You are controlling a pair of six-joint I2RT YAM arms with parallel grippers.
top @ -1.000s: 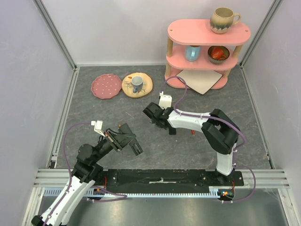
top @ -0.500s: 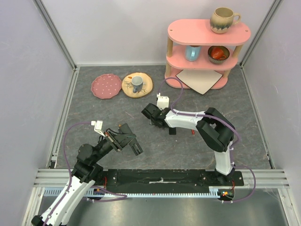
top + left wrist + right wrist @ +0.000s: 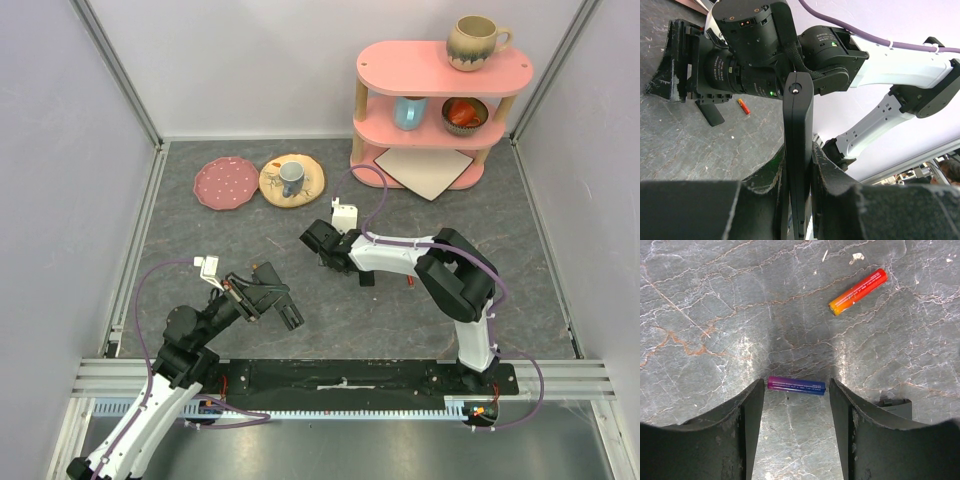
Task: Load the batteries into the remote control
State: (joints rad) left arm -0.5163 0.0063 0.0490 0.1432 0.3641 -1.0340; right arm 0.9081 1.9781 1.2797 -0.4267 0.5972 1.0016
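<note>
Blue-violet battery (image 3: 796, 385) on grey worktop (image 3: 700, 315), lying between the spread fingers of the right pincer (image 3: 796, 396), pick-up in hand, closing judged due next; orange battery (image 3: 858, 291) beyond; left pincer (image 3: 799, 167) clamped on raised remote control (image 3: 798, 120).

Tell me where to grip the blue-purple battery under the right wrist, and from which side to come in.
Grip the blue-purple battery across its barrel at mid-length, coming straight down, since it lies flat on the table. Its ends point at the two fingers of the open right gripper, so a quarter turn of the wrist would probably hold it more surely than pinching it end to end.
</note>
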